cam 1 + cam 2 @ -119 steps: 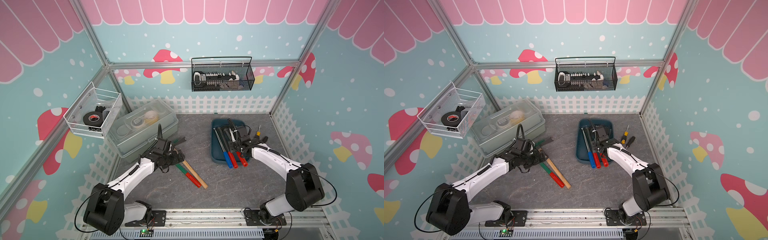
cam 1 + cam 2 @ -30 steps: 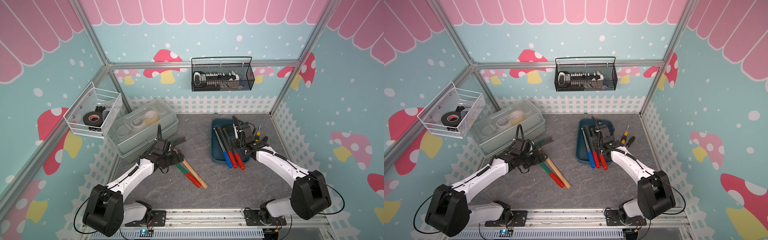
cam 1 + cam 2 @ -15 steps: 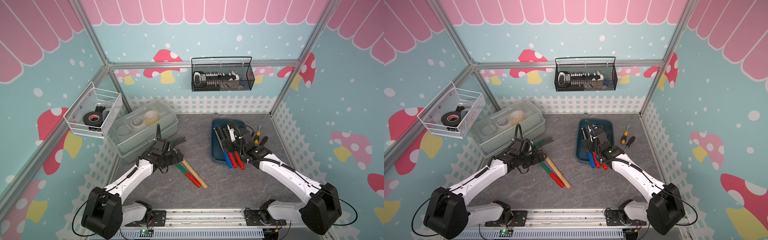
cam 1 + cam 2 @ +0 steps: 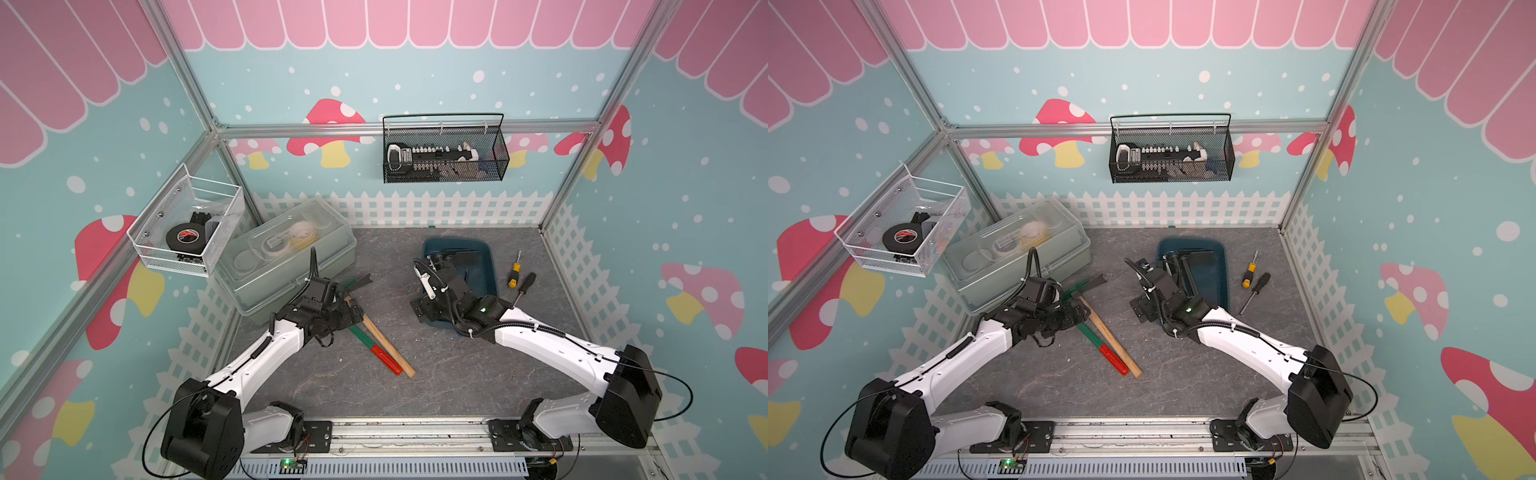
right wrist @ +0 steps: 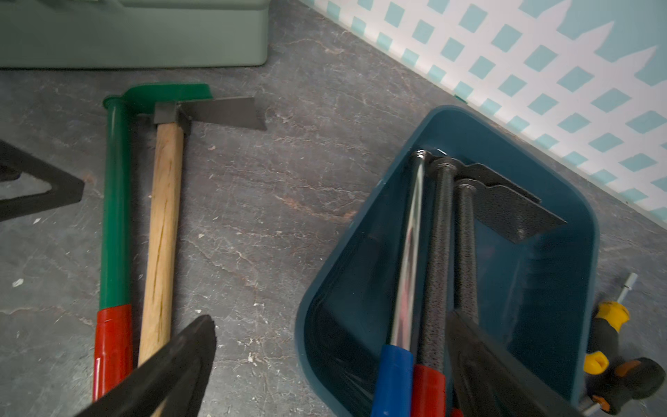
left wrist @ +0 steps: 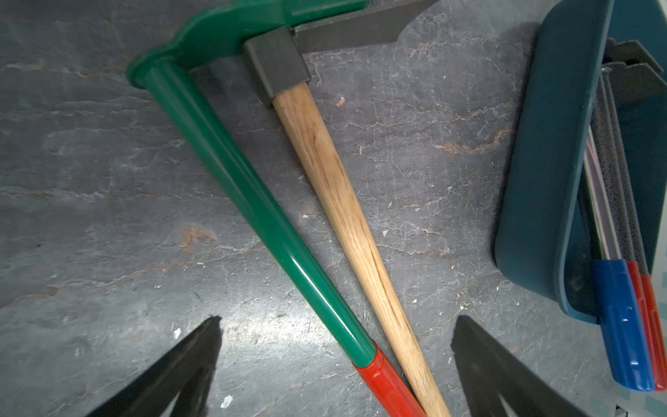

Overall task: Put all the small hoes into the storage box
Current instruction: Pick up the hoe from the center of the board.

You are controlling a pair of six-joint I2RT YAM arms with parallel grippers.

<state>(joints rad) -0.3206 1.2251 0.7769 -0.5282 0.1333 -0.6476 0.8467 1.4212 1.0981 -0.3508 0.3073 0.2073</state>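
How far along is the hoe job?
Done: three hoes lie in the storage box. In hand: nothing. The right gripper is open above the box's edge, and the left gripper is open over the green hoe and wooden-handled hoe. Left: both lie on the table, not grasped.

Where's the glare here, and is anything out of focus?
Right wrist view: glare streaks the chrome shaft of the blue-gripped hoe in the dark teal plastic storage box. Left wrist view: a long highlight on the glossy green hoe handle; the black fingertips of the left gripper look soft.
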